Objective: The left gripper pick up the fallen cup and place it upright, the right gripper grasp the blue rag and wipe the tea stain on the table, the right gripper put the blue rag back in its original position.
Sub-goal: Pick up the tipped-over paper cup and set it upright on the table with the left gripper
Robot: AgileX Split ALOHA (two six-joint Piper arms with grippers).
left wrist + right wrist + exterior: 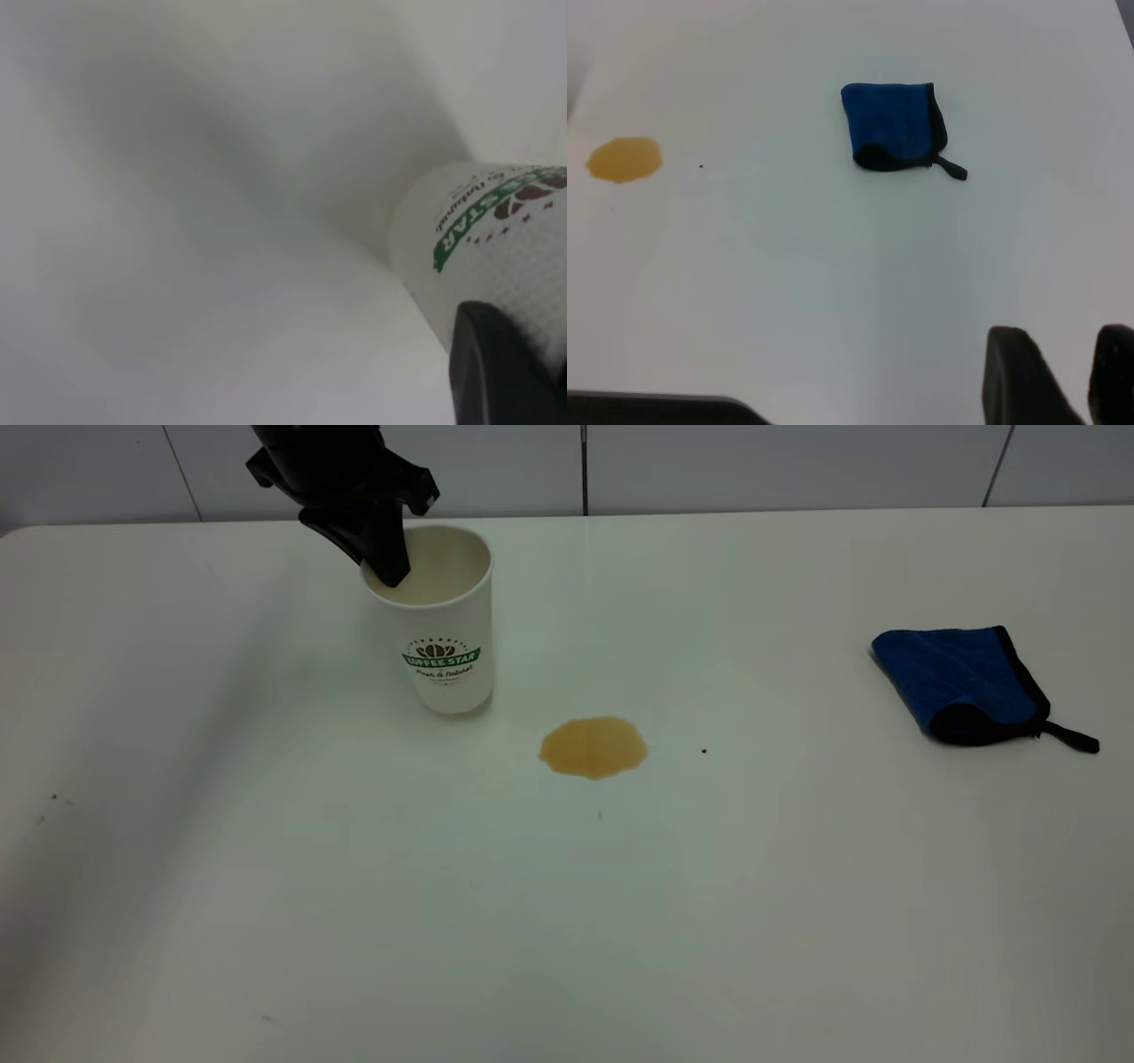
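The cup [443, 629] stands upright on the table [266, 868] at the back left, its green logo facing the camera. My left gripper [376, 567] comes down from above and is shut on the cup's rim, one finger inside the mouth and one outside. In the left wrist view one black finger [496, 372] lies against the cup wall [496, 257]. The tea stain [593, 747] lies just right of the cup. The blue rag [961, 682] lies folded at the far right. My right gripper [1076, 354] hangs well above the table, a narrow gap between its fingers, empty, away from the rag [890, 124] and the stain [625, 159].
A tiny dark speck [704, 751] lies right of the stain. A tiled wall runs behind the table's far edge. The rag's black strap [1072, 738] points toward the table's right side.
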